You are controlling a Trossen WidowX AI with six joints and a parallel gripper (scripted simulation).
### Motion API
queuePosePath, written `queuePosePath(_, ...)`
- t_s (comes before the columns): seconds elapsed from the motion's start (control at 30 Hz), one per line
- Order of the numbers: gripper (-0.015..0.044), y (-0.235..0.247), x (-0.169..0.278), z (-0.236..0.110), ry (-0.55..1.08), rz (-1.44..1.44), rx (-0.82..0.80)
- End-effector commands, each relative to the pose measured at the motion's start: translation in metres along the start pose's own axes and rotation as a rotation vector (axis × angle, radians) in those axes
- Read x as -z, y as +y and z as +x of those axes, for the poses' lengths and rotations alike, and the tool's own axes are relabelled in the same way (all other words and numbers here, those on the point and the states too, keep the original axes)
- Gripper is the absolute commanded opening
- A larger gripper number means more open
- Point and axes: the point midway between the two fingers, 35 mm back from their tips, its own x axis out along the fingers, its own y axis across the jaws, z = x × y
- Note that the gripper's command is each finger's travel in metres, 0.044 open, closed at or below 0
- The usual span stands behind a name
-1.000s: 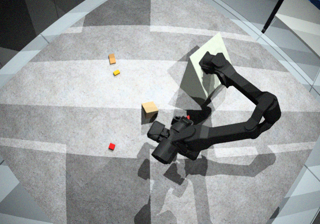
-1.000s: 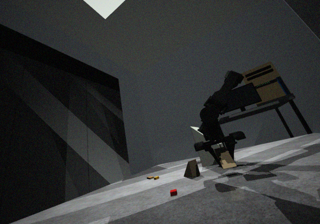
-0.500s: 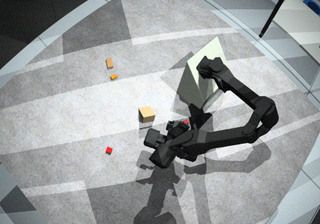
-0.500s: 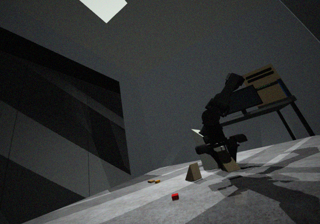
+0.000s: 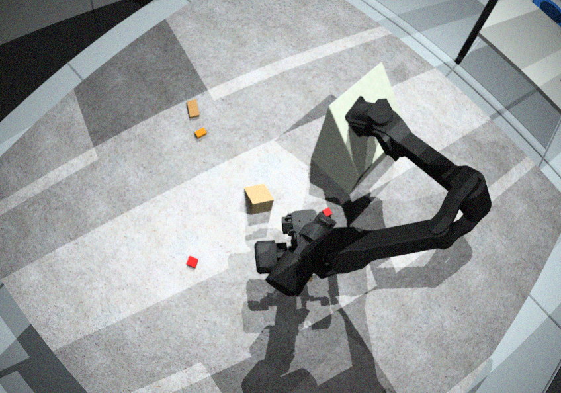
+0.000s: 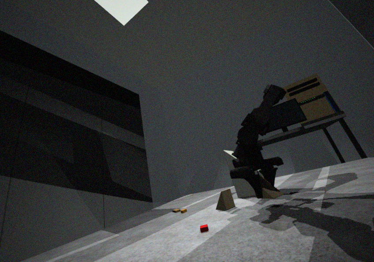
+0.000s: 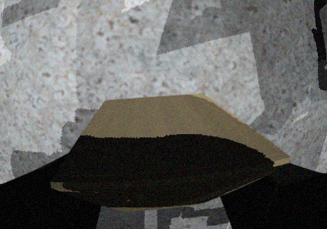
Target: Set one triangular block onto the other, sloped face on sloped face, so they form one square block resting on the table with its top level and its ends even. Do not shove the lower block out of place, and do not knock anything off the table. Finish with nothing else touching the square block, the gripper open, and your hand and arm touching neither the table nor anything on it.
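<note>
One tan triangular block [image 5: 258, 194] [image 6: 225, 200] stands on the table beyond the gripper, its narrow end pointing up in the exterior view. The other tan triangular block [image 6: 269, 193] [image 7: 154, 116] is between the fingers of my gripper [image 6: 267, 189] [image 7: 159, 146], which is shut on it. It appears a little above the table, with shadows set apart from it, and to the right of the standing block in the exterior view. The arm hides the held block in the top view. A dark shadow covers much of its near face in the wrist view.
A large pale slanted block [image 5: 374, 83] [image 6: 244, 188] stands behind the gripper near the arm. A red cube [image 5: 192, 262] [image 6: 204, 228] lies apart; another red piece [image 5: 327, 212] lies beside the arm. Two orange blocks, one larger [image 5: 192, 108] and one smaller [image 5: 200, 133], lie farther off.
</note>
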Motion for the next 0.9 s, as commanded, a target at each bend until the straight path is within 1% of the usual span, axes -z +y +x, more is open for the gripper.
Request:
queuePosePath(0.0, 0.0, 0.0004, -0.0004, 0.0, -0.006, -0.111, -0.011)
queuePosePath(0.87, 0.0, -0.0006, -0.0003, 0.0, -0.025, -0.793, -0.051)
